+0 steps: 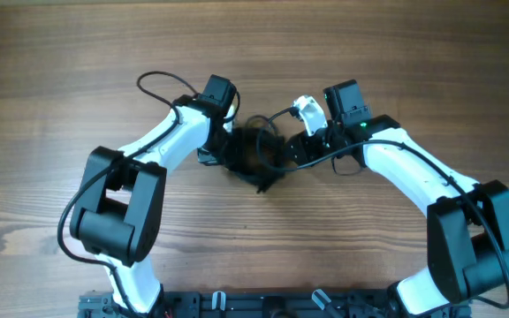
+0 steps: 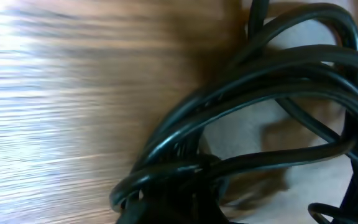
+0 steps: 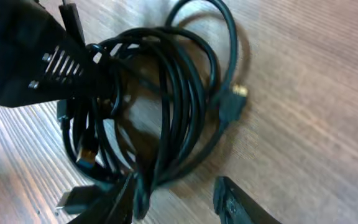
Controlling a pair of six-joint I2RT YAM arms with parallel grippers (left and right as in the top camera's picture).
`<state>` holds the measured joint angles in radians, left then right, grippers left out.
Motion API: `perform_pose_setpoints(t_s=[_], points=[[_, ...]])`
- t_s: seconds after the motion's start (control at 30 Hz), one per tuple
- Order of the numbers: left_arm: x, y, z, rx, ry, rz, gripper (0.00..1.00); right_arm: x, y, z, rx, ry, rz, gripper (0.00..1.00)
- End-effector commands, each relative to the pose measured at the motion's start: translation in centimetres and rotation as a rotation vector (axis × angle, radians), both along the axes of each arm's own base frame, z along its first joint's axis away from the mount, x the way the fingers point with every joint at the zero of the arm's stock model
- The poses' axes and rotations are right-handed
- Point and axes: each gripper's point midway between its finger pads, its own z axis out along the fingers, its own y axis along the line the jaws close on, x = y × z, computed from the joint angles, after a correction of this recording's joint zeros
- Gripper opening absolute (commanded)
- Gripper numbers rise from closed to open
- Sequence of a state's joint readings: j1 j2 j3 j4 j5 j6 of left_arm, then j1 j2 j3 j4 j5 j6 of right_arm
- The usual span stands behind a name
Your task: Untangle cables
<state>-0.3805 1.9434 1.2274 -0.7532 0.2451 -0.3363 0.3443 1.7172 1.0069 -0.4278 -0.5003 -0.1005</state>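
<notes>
Two arms share one broad wooden table (image 1: 60,53), whose brown planks with a long, streaky grain fill every view. Nothing of the room shows beyond the tabletop. Along its near edge runs a black mounting rail (image 1: 237,305), where both arms are based.

The left arm (image 1: 162,141), white with black joints, reaches in toward the middle, and a thick black arm wire (image 1: 153,84) loops out behind its wrist. The right arm (image 1: 414,168) mirrors it from the other side.

Between the two wrists, at the centre of the table, lie the cables (image 1: 256,155). They are a small dark bundle of thin black cords in overlapping loops, resting on the wood.

The left gripper (image 1: 226,148) is pushed into its side of the bundle. Its jaws are closed, with several cords bunched together at them. The left wrist view is blurred and filled with glossy black loops close to the lens.

The right gripper (image 3: 173,205) stands with its fingers parted and holds nothing. One finger (image 3: 104,199) sits against the lowest loop, while the other finger (image 3: 235,202) is over bare wood.

A gold-tipped plug (image 3: 232,102) pokes out of the loops' far side. A second gold-tipped plug (image 3: 86,152) hangs inside the coil, and a flat metal-ended plug (image 3: 70,199) lies just beside the lower finger.
</notes>
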Motion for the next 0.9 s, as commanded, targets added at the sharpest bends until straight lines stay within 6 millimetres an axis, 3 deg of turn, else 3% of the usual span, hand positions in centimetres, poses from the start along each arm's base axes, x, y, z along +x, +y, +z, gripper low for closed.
perform_pose_setpoints(t_s=[0.0,0.07,0.1,0.13,0.17,0.2,0.3,0.5,0.63,0.77,0.83,0.87], points=[[-0.3,-2.6,2.1,-0.173,-0.017,-0.108,0.12,-0.8,-0.3,-0.2,-0.021,0.014,0.012,0.48],[1.0,-3.3,5.1,-0.218,-0.095,-0.11,0.19,-1.1,-0.4,-0.4,-0.026,0.029,0.011,0.51],[1.3,-3.4,6.4,-0.23,-0.13,-0.11,0.39,-1.3,-0.5,-0.5,-0.028,0.047,0.001,0.51],[1.4,-3.5,7.5,-0.241,-0.143,-0.077,0.63,-1.7,-0.6,-0.6,-0.033,0.069,-0.007,0.61],[1.3,-3.4,7.6,-0.242,-0.13,-0.05,0.64,-1.7,-0.7,-0.6,-0.03,0.082,-0.022,0.68],[1.1,-3.4,7.4,-0.239,-0.106,-0.013,0.64,-1.7,-0.6,-0.6,-0.022,0.102,-0.055,0.73],[0.5,-3.1,6.5,-0.216,-0.056,0.023,0.64,-0.9,-0.2,-0.2,0.012,0.112,-0.119,0.71],[0.3,1.7,3.8,0.064,-0.034,0.284,0.67,-1.3,0.2,-0.2,-0.006,0.058,-0.02,0.7],[0.6,1.9,2.2,0.057,-0.072,0.289,0.69,-1.8,1.0,0.2,0.035,0.04,0.055,0.7],[-0.5,2.3,0.1,0.06,-0.061,0.309,0.69,-2.0,1.2,0.3,0.051,0.043,0.066,0.71],[-1.0,2.5,-1.2,0.049,-0.065,0.342,0.55,-2.1,1.2,0.3,0.049,0.049,0.065,0.7],[-1.2,2.6,-1.8,0.043,-0.063,0.366,0.43,-2.3,1.1,0.2,0.051,0.07,0.047,0.7]])
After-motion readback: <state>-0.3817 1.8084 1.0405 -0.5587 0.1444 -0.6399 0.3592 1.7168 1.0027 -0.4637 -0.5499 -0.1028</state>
